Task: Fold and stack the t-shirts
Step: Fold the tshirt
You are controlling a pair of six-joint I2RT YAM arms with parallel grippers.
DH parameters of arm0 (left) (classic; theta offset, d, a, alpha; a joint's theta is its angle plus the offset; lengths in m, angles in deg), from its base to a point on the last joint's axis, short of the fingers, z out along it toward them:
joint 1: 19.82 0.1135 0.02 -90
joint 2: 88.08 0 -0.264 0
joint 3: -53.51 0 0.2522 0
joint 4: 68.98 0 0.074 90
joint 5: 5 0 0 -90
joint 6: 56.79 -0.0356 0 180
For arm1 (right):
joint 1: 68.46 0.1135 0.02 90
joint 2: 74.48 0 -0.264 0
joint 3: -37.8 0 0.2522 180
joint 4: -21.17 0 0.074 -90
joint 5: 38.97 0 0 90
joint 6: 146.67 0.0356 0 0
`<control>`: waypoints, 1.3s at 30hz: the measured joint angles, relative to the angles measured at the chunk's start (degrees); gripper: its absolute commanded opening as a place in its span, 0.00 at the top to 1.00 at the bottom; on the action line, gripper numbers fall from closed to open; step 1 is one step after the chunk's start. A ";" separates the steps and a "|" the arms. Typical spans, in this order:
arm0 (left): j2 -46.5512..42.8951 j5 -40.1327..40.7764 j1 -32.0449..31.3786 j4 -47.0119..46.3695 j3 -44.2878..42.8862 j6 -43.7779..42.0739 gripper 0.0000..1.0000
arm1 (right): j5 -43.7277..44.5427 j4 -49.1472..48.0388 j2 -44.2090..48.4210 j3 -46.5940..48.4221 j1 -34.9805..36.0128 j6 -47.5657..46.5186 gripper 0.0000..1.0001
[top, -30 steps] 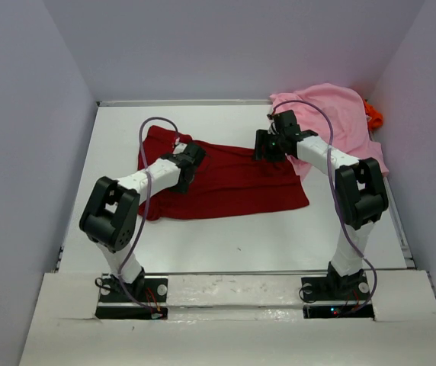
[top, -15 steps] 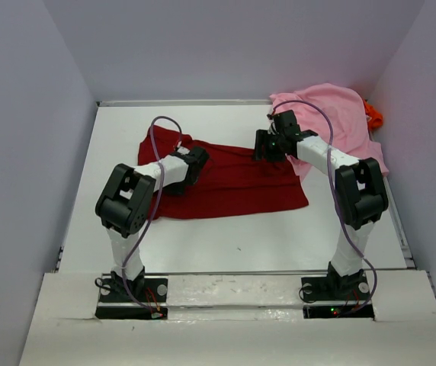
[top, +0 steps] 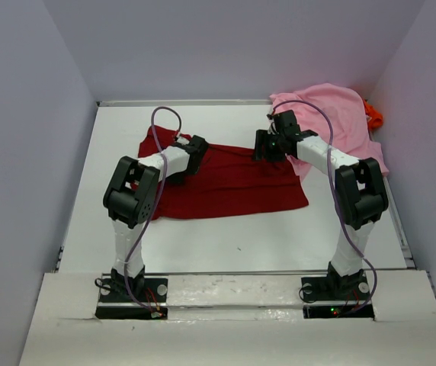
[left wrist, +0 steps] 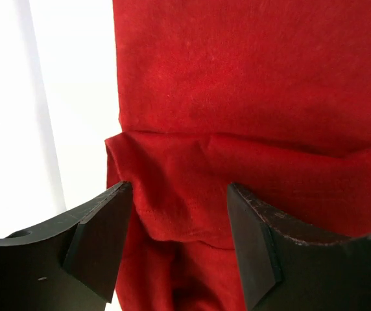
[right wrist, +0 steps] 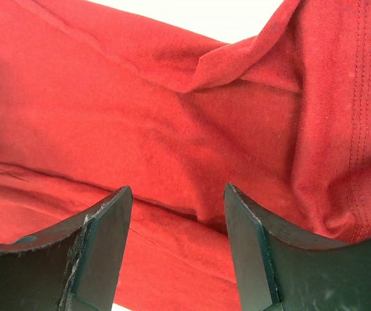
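The dark red t-shirt lies spread on the white table, partly folded. My left gripper is open just above its far left part; in the left wrist view a folded edge of the dark red t-shirt lies between the jaws. My right gripper is open over the shirt's far right edge; the right wrist view shows creased red cloth below. The light pink t-shirt is crumpled at the back right. The bright orange t-shirt peeks out behind it.
The white table is boxed in by lilac walls on the left, back and right. Bare table shows in front of the red shirt and at the far left. The arm bases stand at the near edge.
My left arm has swung its elbow rightward and the left gripper has moved a little toward the back over the red shirt. The right arm has not moved.
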 measured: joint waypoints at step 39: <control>1.90 -0.72 -4.11 -2.08 6.14 -1.70 1.00 | -0.07 -0.07 0.00 -0.04 0.00 -0.13 0.36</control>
